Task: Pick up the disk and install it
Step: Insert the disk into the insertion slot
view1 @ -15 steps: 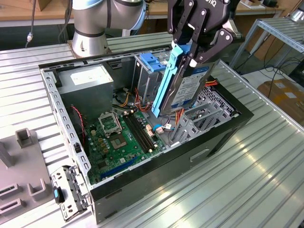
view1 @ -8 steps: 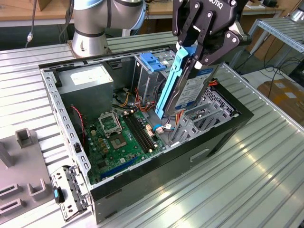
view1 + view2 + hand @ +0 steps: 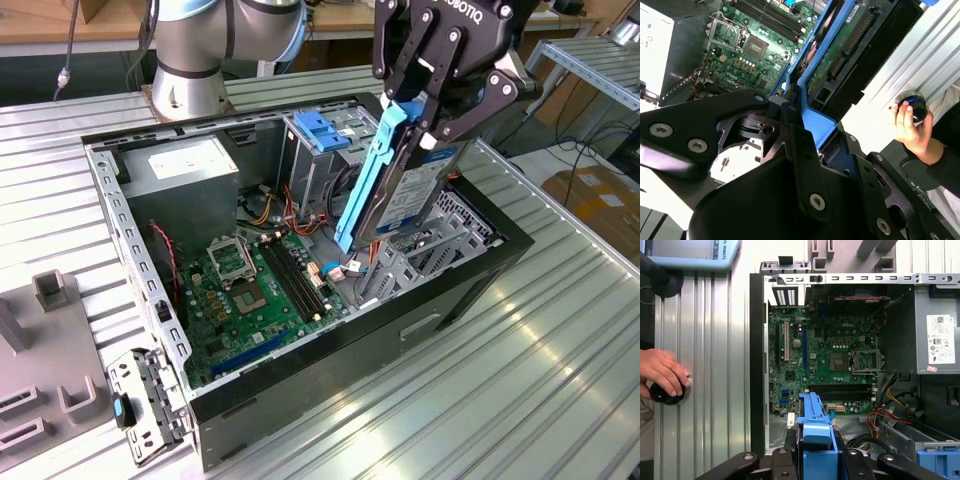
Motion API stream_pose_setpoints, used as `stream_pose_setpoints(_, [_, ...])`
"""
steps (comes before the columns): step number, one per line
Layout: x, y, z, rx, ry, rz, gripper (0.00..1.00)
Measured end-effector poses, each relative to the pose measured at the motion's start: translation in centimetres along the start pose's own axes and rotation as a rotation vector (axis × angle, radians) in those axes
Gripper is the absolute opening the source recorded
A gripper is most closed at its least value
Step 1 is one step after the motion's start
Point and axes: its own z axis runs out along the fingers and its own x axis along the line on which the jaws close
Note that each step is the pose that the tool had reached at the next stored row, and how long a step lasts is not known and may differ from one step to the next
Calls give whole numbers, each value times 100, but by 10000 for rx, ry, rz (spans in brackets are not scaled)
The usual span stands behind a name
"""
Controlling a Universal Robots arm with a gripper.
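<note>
My gripper [image 3: 428, 112] is shut on the disk [image 3: 402, 192], a silver hard drive with a white-and-blue label and a bright blue side rail [image 3: 364, 185]. The disk hangs steeply tilted, its lower end down inside the open computer case [image 3: 330, 345], near the case's side toward the exterior view's right. In the second wrist view the disk's green circuit-board underside [image 3: 842, 47] and blue rail [image 3: 807, 107] run away from my black fingers [image 3: 790, 135]. The first wrist view has the disk's blue end [image 3: 815, 432] between the fingers, above the motherboard [image 3: 830, 355].
Inside the case are a blue-topped drive bay [image 3: 322, 135], a grey power supply box [image 3: 188, 168] and loose cables. A person's hand [image 3: 662, 371] rests on a black knob [image 3: 667, 395] on the ribbed metal table beside the case. A grey fixture [image 3: 50, 385] and a bracket [image 3: 145, 405] lie at the exterior view's left.
</note>
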Motion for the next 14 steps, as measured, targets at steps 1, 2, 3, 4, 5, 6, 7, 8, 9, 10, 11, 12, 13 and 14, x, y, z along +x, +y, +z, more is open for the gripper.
stream_pose_setpoints(1, [9, -9, 0, 0, 0, 0, 37])
stream_pose_setpoints(2, [16, -18, 0, -1, 0, 1, 37])
stream_pose_setpoints(3, [23, -31, 1, -2, 0, 0, 37])
stream_pose_setpoints(4, [25, -45, 1, -3, -1, 1, 37])
stream_pose_setpoints(5, [27, -59, 1, -3, 0, 2, 37])
stream_pose_setpoints(6, [28, -69, 1, -3, 1, 3, 37])
stream_pose_setpoints(7, [33, -98, 3, -3, -1, 5, 37])
stream_pose_setpoints(8, [43, -153, 4, -3, 0, 10, 37])
stream_pose_setpoints(9, [46, -158, 4, -3, 1, 11, 37])
stream_pose_setpoints(10, [50, -166, 4, -3, 1, 11, 37])
stream_pose_setpoints(11, [52, -169, 4, -3, 1, 11, 37])
stream_pose_setpoints(12, [53, -170, 5, -3, 0, 13, 37])
stream_pose_setpoints(13, [53, -173, 5, -3, 0, 12, 37])
stream_pose_setpoints(14, [54, -177, 5, -3, 0, 11, 37])
